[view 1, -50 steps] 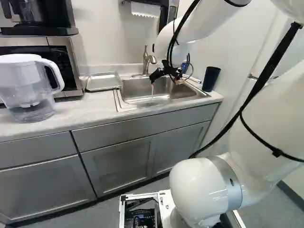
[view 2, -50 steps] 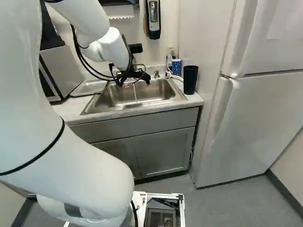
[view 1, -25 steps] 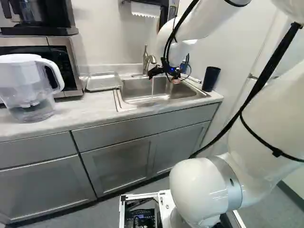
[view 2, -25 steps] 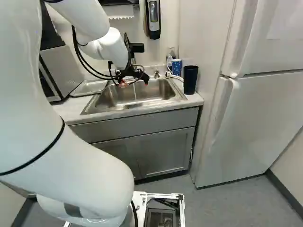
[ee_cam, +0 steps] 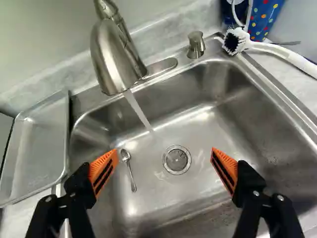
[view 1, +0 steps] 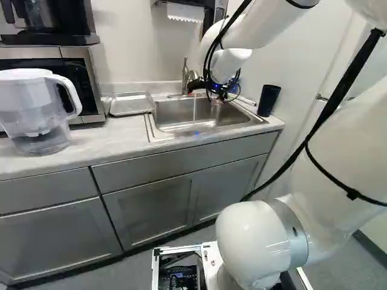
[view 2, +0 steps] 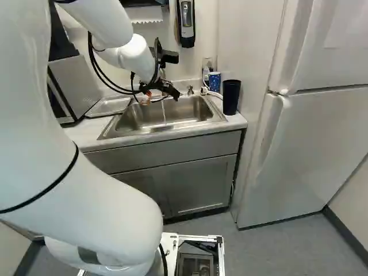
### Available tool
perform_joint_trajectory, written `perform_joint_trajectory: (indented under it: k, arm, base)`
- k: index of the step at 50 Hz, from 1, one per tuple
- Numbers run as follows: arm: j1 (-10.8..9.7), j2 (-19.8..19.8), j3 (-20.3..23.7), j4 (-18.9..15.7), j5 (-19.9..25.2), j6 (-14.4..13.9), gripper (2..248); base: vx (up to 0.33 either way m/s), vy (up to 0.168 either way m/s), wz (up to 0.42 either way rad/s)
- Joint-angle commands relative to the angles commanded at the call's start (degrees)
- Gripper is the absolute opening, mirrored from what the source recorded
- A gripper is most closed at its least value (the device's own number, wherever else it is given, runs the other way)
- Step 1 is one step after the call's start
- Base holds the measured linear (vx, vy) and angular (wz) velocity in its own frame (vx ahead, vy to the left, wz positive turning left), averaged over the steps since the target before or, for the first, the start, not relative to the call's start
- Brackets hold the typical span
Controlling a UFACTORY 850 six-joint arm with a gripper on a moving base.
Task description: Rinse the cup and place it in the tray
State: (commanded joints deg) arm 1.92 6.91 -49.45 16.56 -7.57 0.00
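Over the stainless-steel sink [ee_cam: 237, 94], the black end effector with orange pads [ee_cam: 164, 152] has turned and shifted slightly; the base has stayed put. Its fingers stand wide apart, gripping nothing. Two candidates for the cup sit right of the sink on the surface [view 2: 238, 120]: a tall black tumbler [view 2: 231, 96] and a blue dotted cup [view 2: 214, 81]; which is meant, I cannot tell. Either looks light and fairly stiff, likely slippery once wet. Opposite sides at mid-body seem the best hold, squeezed gently, leaving the mouth free for the running water [ee_cam: 139, 111].
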Motion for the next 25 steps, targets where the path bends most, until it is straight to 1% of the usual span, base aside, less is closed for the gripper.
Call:
perform_joint_trajectory:
  k: [18, 25]
  arm:
    - [0.0, 0.1, 0.1, 7.6, 3.9, 0.0, 247]
    - [-0.4, 0.7, 0.7, 10.6, 5.4, 0.0, 247]
  base:
    - [0.0, 0.0, 0.0]
    - [0.0, 0.0, 0.0]
